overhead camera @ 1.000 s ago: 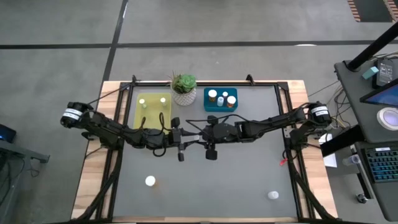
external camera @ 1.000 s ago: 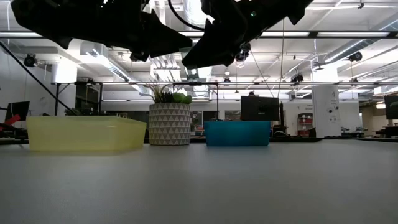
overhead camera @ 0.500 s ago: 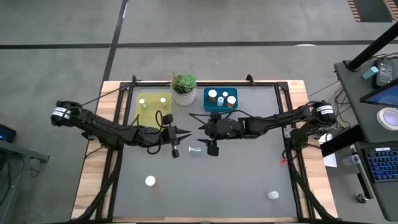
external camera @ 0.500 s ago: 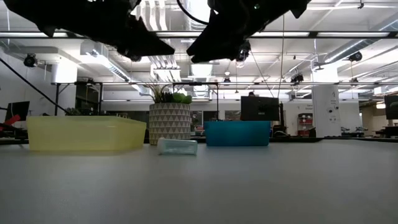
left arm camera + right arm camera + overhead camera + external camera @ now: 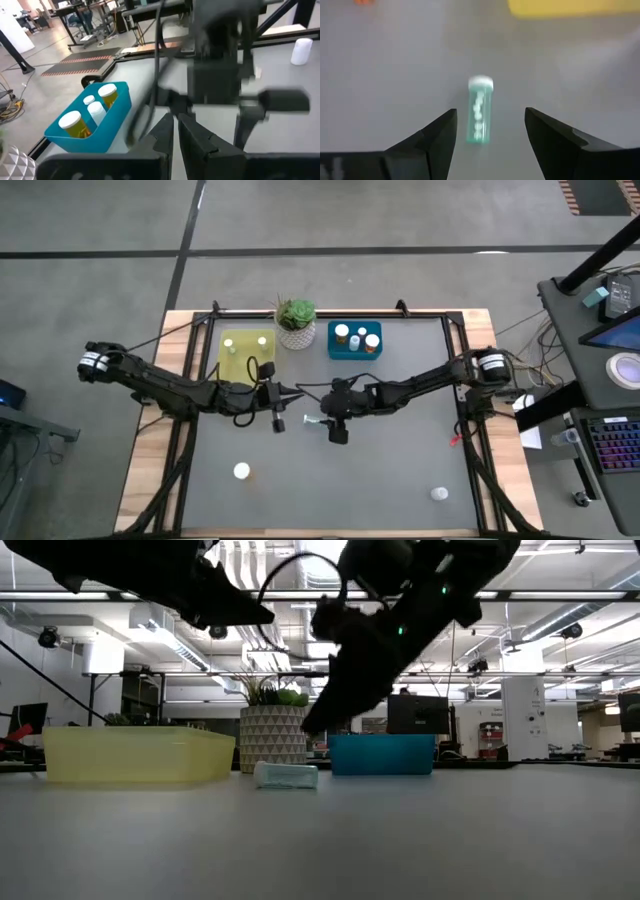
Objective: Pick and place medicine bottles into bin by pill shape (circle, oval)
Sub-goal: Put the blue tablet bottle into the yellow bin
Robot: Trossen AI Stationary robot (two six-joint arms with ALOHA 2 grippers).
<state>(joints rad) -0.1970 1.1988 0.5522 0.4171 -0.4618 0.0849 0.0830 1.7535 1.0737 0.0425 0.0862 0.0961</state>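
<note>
- Green-tinted and clear, the vial (image 5: 480, 111) lay on its side on the grey surface (image 5: 380, 470) in front of the plant (image 5: 296, 321), between the yellow bin (image 5: 247, 355) and the blue bin (image 5: 354, 340); small round pills showed inside.
- The right claw (image 5: 490, 131) hung just above it, fingers apart and straddling it across its width. A descent slightly off-centre could have clipped the white cap and rolled the vial away.
- Closing along the vial's length, not across it, might have squirted it out.
- The left claw (image 5: 176, 131), fingers together and empty, sat close by; the two arms could have collided.
- Other bottles (image 5: 241, 471) (image 5: 439, 494) waited well apart, near the front edge.
</note>
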